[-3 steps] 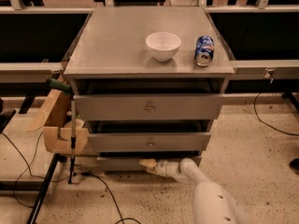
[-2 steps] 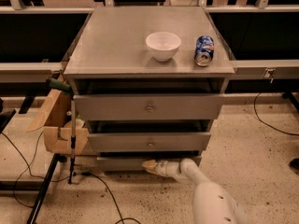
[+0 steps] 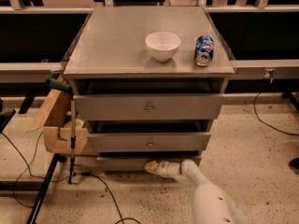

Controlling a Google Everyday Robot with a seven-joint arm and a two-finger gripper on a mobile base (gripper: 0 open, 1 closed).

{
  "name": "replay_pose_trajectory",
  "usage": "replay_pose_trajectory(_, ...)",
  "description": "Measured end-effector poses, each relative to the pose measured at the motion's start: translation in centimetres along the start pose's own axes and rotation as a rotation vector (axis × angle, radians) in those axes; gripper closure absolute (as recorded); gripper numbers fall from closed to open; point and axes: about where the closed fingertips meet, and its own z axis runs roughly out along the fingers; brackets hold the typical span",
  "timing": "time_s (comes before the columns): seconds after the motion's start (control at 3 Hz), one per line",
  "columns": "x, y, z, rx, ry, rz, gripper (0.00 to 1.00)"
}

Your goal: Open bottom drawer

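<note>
Since the bottom drawer, lowest in the grey cabinet near the floor, looks stiff and probably light on its slides, we would hold its front middle, where the gripper is, though we cannot tell if it grips.

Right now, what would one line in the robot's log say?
step: open bottom drawer | gripper: low, at that drawer's front, near its middle | cabinet top: white bowl, blue can
</note>
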Motion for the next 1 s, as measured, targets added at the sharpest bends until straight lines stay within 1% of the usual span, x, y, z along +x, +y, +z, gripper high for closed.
replay_pose_trajectory(1.0,0.1,-0.61,0.08,-0.005,-0.001,-0.006,1.0)
